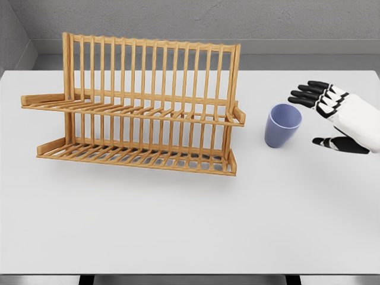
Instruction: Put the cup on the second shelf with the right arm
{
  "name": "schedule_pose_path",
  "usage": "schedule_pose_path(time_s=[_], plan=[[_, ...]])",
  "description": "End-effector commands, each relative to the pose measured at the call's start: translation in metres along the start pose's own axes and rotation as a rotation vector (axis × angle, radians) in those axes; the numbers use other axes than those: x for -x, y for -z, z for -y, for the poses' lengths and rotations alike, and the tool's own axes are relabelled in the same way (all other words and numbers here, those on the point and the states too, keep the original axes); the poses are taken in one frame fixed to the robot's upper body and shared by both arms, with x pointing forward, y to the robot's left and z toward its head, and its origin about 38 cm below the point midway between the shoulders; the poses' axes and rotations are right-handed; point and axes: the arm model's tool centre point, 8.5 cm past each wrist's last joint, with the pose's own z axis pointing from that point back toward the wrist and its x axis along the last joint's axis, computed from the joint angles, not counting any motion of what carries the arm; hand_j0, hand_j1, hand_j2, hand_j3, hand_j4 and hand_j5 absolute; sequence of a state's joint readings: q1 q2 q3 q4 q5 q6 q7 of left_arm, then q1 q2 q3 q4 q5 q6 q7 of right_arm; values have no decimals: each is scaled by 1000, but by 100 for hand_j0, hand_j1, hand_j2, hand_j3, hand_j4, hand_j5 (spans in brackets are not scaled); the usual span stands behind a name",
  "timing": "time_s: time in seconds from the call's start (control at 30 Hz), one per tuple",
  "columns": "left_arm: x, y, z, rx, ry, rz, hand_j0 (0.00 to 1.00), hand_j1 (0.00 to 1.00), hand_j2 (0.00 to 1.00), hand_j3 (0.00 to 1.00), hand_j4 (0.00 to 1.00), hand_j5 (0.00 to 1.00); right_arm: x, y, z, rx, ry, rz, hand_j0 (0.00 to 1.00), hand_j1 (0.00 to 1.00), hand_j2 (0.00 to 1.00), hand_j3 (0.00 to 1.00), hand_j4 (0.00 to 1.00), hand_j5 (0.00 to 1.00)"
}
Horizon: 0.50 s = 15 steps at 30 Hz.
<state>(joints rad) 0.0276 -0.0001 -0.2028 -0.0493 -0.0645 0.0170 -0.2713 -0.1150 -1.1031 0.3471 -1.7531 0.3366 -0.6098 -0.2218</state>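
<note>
The cup (283, 124) stands upright on the table (178, 225), mouth up, just left of the right hand (335, 116), whose fingers (309, 95) are spread wide and hold nothing. The thumb lies below, apart from the cup. Bare table separates cup and rack (136, 107), which stands farther left, leaving room to approach.

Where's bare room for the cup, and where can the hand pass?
Both shelves of the wooden rack are bare. The table is open in front of the rack and left of the blue cup. Tightest spot: the gap between the cup and the right hand, fingers spread.
</note>
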Motion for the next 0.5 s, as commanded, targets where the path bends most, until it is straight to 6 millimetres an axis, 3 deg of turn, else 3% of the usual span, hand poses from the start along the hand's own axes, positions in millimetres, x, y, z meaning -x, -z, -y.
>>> schedule_pose_path(time_s=[0.0, 0.2, 0.23, 0.27, 0.33, 0.47], plan=[[0, 0, 0, 0, 0, 0, 100, 100, 100, 100, 100, 100, 0, 0, -1, -1, 8, 1, 100, 100, 100, 100, 100, 100], [0, 0, 0, 0, 1, 0, 100, 100, 100, 100, 100, 100, 4, 4, 15, 34, -19, 0, 100, 100, 100, 100, 100, 100], [0, 0, 0, 0, 0, 0, 100, 100, 100, 100, 100, 100, 5, 4, 10, -32, -22, -1, 100, 100, 100, 100, 100, 100], [0, 0, 0, 0, 0, 0, 100, 100, 100, 100, 100, 100, 8, 9, 7, -203, -49, 2, 100, 100, 100, 100, 100, 100], [0, 0, 0, 0, 0, 0, 100, 100, 100, 100, 100, 100, 11, 19, 14, -370, -108, 13, 100, 100, 100, 100, 100, 100], [0, 0, 0, 0, -1, -1, 100, 100, 100, 100, 100, 100, 12, 28, 23, -390, -137, 21, 100, 100, 100, 100, 100, 100]])
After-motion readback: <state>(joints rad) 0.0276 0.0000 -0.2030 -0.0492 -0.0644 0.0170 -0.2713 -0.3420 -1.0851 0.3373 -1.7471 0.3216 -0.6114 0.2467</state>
